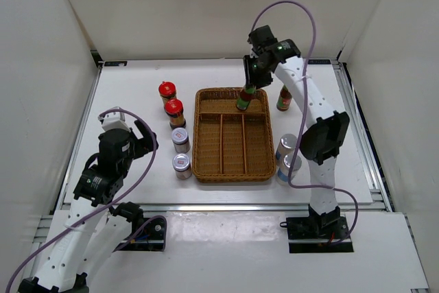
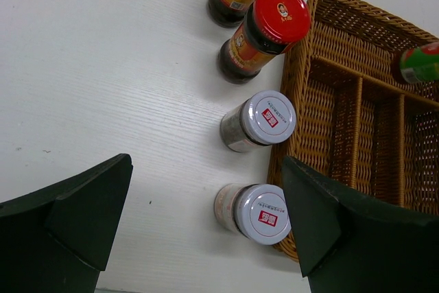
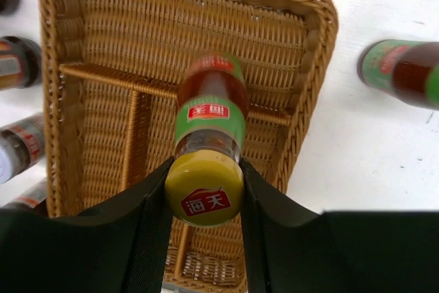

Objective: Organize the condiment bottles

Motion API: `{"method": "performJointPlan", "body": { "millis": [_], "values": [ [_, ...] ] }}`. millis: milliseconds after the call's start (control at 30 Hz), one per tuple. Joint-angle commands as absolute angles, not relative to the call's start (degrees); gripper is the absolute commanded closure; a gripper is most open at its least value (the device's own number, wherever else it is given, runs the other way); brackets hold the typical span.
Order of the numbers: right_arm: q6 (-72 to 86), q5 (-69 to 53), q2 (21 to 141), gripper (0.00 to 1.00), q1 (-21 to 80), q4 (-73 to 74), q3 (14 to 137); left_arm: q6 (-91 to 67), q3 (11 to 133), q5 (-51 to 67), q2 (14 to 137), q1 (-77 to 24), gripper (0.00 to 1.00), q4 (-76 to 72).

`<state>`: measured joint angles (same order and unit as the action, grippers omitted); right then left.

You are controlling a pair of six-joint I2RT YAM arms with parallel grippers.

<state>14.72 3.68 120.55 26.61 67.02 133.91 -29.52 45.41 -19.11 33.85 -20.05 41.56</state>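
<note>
The slim bottle (image 3: 209, 118) is held tilted over the tray's (image 1: 233, 179) far cross compartment, its yellow cap clamped between the right gripper's (image 3: 204, 186) fingers. Its twin (image 1: 284, 99) stands on the table (image 1: 137, 87) just right of the tray. Two red-capped jars (image 1: 174, 110) and two brown jars (image 1: 180, 139) line the tray's left side and two blue-white jars (image 1: 286, 145) its right, while the left gripper (image 2: 206, 166) hangs spread wide left of the brown jars, gripping nothing.

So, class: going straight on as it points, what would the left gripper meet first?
Likely the nearer silver-lidded jar, or the table just beside it; depth is unclear.
</note>
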Motion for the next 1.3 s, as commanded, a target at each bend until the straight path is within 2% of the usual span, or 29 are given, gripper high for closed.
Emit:
{"method": "performJointPlan", "body": {
  "millis": [0,167,367,400,433,533,667,733,800,967,1067,1267],
  "values": [
    [14.8,9.8,118.9,1.0,28.8,58.8,132.2,-28.7,45.8,-19.2,33.4,-20.3,0.0,40.8],
    [14.8,18.1,120.9,1.0,30.1,58.2,130.9,-28.7,45.8,-19.2,33.4,-20.3,0.0,40.8],
    [14.8,19.2,123.2,1.0,31.2,58.2,129.7,-28.7,45.8,-19.2,33.4,-20.3,0.0,40.8],
    [14.8,19.2,123.2,0.94,31.2,58.2,129.7,-28.7,45.8,-19.2,33.4,-20.3,0.0,40.8],
    [14.8,19.2,123.2,0.69,31.2,58.2,129.7,-28.7,45.8,-19.2,33.4,-20.3,0.0,40.8],
    [14.8,19.2,123.2,0.63,31.2,58.7,129.2,-28.7,45.8,-19.2,33.4,-20.3,0.0,40.8],
    [14.8,20.9,120.1,0.24,31.2,58.7,129.2,-28.7,45.8,-19.2,33.4,-20.3,0.0,40.8],
    [14.8,21.7,118.7,0.16,31.2,58.7,129.2,-28.7,45.8,-19.2,33.4,-20.3,0.0,40.8],
    [14.2,22.2,116.9,0.01,31.2,58.7,128.7,-28.7,45.8,-19.2,33.4,-20.3,0.0,40.8],
    [15.2,25.4,112.4,0.01,26.4,59.3,130.6,-28.7,45.8,-18.7,33.4,-20.9,0.0,40.8],
    [17.7,17.0,112.4,0.01,19.2,60.6,132.3,-28.7,45.3,-18.7,33.4,-20.9,0.0,40.8],
    [17.8,14.7,115.1,0.01,12.6,64.0,133.6,-28.7,45.3,-18.7,33.9,-20.9,0.0,40.8]
  ]
}}
